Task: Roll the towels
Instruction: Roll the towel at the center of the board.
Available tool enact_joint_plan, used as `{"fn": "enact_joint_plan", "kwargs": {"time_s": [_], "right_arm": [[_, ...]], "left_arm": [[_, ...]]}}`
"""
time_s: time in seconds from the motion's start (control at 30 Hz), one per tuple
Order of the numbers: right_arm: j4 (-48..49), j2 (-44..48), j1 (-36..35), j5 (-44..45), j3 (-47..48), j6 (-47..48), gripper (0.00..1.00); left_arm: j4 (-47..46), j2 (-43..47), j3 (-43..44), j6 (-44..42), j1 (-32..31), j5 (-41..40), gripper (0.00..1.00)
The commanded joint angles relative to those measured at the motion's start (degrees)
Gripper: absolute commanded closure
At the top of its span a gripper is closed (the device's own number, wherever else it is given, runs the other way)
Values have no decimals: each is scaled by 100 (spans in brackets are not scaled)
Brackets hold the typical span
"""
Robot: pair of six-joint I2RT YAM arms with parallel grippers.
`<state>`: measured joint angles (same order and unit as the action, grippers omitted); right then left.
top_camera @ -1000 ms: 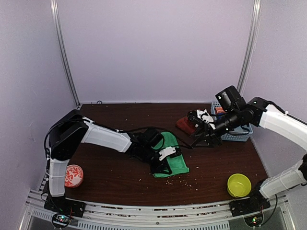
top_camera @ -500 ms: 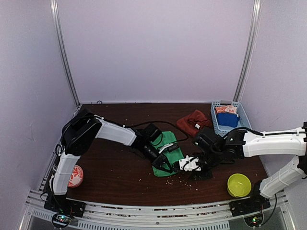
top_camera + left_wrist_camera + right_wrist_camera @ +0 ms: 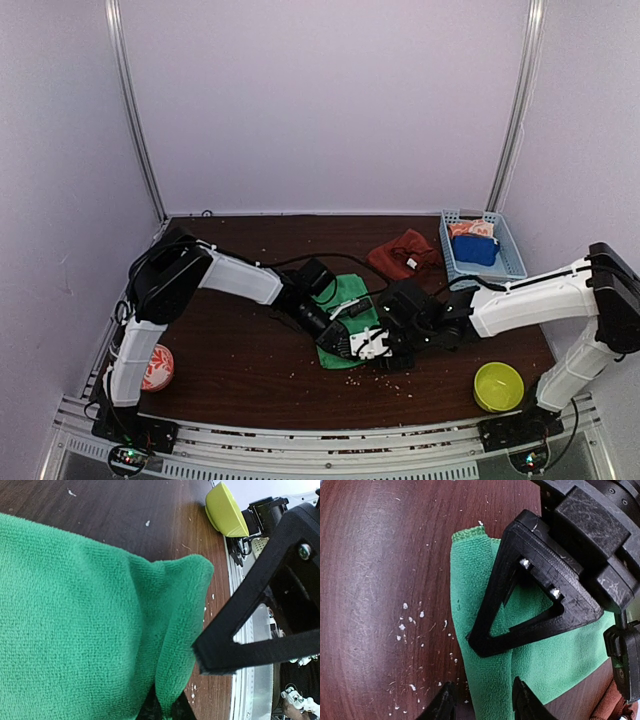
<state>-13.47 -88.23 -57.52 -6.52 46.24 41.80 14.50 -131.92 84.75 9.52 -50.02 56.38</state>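
While left jaws pinch green towel (image 3: 75, 620), right jaws straddle it

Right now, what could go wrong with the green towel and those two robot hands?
1. The right gripper is crowded against the left gripper over the same end of the green towel; they could bump.
2. The left gripper pinches only a thin fold, so a tug might pull it free or bunch the cloth.
3. The crumbs beside the towel's edge could get rolled in.

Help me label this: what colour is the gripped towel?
Bright green towel; the left wrist view shows it best.
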Motion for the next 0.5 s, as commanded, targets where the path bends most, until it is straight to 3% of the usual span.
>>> {"fn": "enact_joint_plan", "kwargs": {"time_s": [0.0,0.2,0.37,0.47], "right_arm": [[331,-255,-33,160,-1,231,60],[276,-684,-32,104,103,391,64],[43,-1017,-25,-76,315,338,82],[-307,-1157,-29,-279,468,354,93]], "left_arm": [[278,-351,-222,59,45,-304,95],[280,-346,-222,81,45,-311,94],[277,-239,-260,54,40,-342,90],[302,89,-381,-5,68,-469,82]]}}
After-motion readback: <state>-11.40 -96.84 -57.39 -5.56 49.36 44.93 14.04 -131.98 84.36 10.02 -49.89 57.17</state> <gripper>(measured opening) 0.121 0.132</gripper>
